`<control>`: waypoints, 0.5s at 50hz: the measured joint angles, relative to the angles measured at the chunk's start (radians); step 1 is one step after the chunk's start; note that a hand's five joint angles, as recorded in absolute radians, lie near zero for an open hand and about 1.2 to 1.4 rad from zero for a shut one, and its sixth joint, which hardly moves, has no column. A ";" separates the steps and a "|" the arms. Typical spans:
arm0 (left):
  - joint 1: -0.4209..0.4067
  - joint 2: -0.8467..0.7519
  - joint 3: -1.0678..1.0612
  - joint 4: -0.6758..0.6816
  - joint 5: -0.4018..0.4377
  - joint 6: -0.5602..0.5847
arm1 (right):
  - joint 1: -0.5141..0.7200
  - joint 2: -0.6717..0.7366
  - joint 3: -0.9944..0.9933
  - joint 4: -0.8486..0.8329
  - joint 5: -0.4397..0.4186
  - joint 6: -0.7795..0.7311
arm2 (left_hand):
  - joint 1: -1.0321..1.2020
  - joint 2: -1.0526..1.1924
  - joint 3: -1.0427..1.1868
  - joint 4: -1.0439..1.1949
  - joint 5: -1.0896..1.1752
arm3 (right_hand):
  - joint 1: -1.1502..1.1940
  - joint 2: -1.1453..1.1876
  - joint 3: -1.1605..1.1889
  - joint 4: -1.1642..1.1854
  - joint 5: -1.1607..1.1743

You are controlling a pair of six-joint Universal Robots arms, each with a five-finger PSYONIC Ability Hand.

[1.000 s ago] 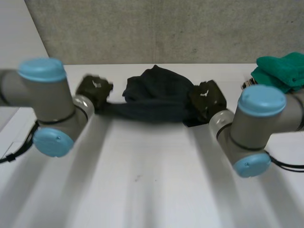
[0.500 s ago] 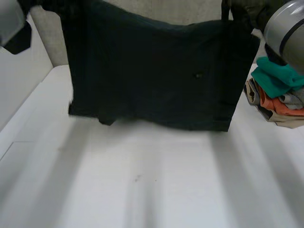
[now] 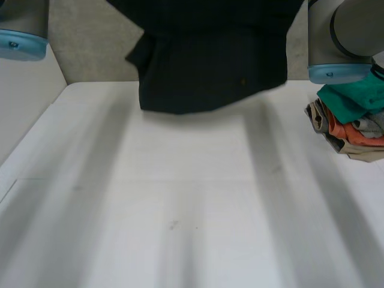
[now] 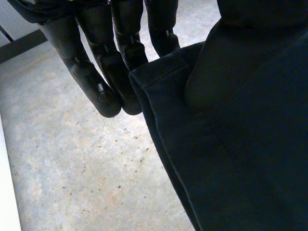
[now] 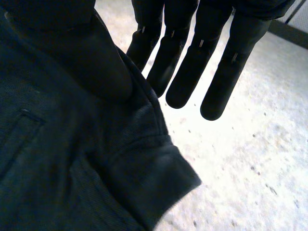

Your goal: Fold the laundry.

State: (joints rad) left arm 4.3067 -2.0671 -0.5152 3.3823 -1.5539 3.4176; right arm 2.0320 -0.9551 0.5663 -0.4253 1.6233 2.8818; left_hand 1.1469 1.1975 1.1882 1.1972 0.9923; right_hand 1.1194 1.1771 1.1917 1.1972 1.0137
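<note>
Where the dark garment [image 3: 210, 66] hangs between the raised left arm [image 3: 21, 30] and right arm [image 3: 342, 36], you see it held clear of the white table [image 3: 192, 210], above its far edge. Check the left hand [image 4: 103, 53]: its nearly straight fingers pinch a hemmed corner, with the thumb side covered by cloth. Check the right hand [image 5: 192, 57]: its thumb [image 5: 91, 53] presses another hemmed corner toward straight fingers, pinching it. A pile of clothes [image 3: 351, 126] lies on the table's right side, apart from the garment.

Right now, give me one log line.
dark garment: hanging above table | left hand: pinching one corner | right hand: pinching another corner
</note>
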 measured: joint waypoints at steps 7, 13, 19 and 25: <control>0.020 0.091 -0.253 0.003 0.005 -0.007 | -0.009 -0.013 0.090 0.071 -0.081 0.029 | 0.000 0.000 0.000 0.000 0.000 | 0.000 0.000 0.000 0.000 0.000; 0.029 0.151 -0.541 -0.013 0.024 -0.002 | -0.029 -0.018 0.277 0.171 -0.181 0.063 | 0.000 0.001 0.001 0.000 0.000 | 0.000 0.000 0.000 0.000 0.000; 0.024 0.185 -0.806 -0.024 0.075 0.022 | -0.052 -0.022 0.533 0.248 -0.285 0.041 | 0.000 0.001 0.001 0.001 0.000 | -0.001 0.000 0.000 0.001 0.000; 0.024 0.216 -0.994 -0.091 0.124 0.085 | -0.073 -0.054 0.752 0.347 -0.318 -0.036 | 0.000 0.001 0.001 0.001 0.000 | -0.001 0.000 0.000 0.001 0.000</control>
State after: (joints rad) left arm 4.3304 -1.8509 -1.5088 3.2918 -1.4303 3.5029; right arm 1.9589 -1.0087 1.3179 -0.0783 1.3052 2.8457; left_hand 1.1469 1.1984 1.1890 1.1978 0.9922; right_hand 1.1189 1.1771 1.1917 1.1985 1.0137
